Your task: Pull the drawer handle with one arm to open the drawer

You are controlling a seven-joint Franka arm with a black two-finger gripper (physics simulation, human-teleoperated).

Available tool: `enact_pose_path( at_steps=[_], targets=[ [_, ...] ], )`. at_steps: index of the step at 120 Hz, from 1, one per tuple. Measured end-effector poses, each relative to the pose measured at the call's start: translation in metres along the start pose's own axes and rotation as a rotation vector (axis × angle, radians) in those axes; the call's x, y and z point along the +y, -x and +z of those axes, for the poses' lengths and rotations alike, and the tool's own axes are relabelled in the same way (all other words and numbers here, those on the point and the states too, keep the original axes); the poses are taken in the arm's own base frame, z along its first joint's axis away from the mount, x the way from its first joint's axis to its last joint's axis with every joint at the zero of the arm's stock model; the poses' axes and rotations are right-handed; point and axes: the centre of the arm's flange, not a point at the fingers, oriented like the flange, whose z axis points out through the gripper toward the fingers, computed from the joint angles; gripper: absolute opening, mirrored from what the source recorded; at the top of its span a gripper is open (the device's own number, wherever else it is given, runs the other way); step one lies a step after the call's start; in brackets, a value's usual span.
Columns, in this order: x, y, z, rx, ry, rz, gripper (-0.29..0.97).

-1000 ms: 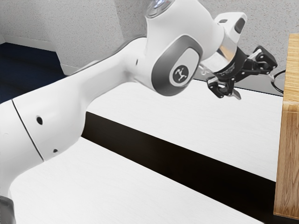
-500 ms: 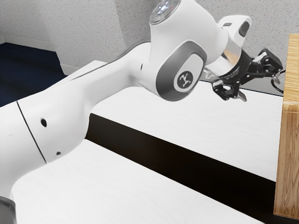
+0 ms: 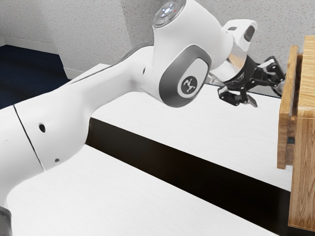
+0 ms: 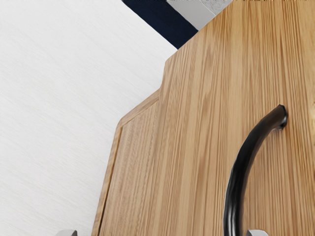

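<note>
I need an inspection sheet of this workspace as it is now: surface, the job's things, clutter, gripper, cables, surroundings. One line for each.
Surface: white table, with a dark gap between its two tops.
Job's things: wooden drawer stands out from the cabinet, partly open; a black curved handle is on its front.
Clutter: nothing seen.
Gripper: gripper is at the drawer front, open, with the handle between its fingers in the wrist view.
Cables: nothing seen.
Surroundings: speckled grey wall, dark blue floor.
</note>
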Motion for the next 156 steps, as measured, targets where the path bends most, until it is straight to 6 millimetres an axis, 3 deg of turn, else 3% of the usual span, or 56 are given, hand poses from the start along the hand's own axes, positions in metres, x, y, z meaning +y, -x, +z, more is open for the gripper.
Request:
enact_pose_path(
  at_steps=[24, 74, 136, 156],
  targets=[
    [-0.017, -0.017, -0.006, 0.028, -0.028, -0.015, 0.35],
    [-0.041, -0.033, -0.01, 0.031, -0.045, -0.046, 0.34],
    [-0.051, -0.046, -0.013, 0.016, -0.001, -0.035, 0.42],
    [-0.067, -0.049, -0.027, 0.013, -0.003, -0.033, 0.43]
  ],
)
